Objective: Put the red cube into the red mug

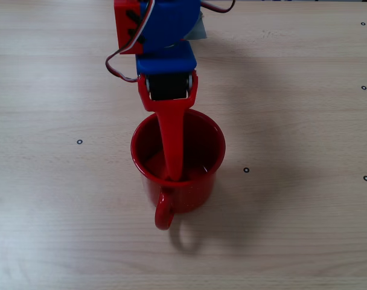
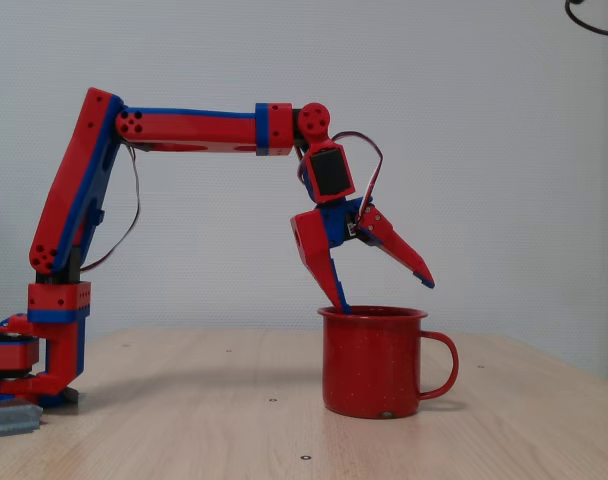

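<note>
The red mug stands upright on the table, its handle pointing toward the bottom of a fixed view and to the right in the side-on fixed view. My gripper hangs open over the mug's mouth. One finger dips just inside the rim on the arm's side. The other finger is raised and slants out above the handle side. Nothing shows between the fingers. The red cube is out of sight in both fixed views; the raised finger covers part of the mug's inside from above.
The wooden table carries small black ring marks. The arm's base stands at the left of the side-on fixed view, well away from the mug.
</note>
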{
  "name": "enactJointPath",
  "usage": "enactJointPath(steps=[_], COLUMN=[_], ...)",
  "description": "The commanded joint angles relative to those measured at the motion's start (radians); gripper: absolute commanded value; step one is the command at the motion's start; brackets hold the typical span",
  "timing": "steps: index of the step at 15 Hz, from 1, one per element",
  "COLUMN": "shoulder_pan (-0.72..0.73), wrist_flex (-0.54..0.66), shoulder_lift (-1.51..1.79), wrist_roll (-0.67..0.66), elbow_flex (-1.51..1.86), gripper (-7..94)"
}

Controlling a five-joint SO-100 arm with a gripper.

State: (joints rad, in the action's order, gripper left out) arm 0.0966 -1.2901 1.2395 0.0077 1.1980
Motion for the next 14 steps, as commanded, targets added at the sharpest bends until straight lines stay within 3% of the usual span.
enactJointPath(steps=[1, 4, 5, 6, 11, 14], shoulder_pan=[-0.003, -0.008, -0.009, -0.011, -0.017, -0.017], wrist_flex=[-0.017, -0.029, -0.034, -0.051, -0.041, 0.081], shoulder_lift=[0.224, 0.321, 0.36, 0.403, 0.746, 1.043], wrist_roll=[0.008, 0.026, 0.034, 0.038, 0.038, -0.011], elbow_flex=[-0.121, -0.153, -0.155, -0.155, 0.089, 0.485], gripper=[37, 23, 4, 0, 0, 0])
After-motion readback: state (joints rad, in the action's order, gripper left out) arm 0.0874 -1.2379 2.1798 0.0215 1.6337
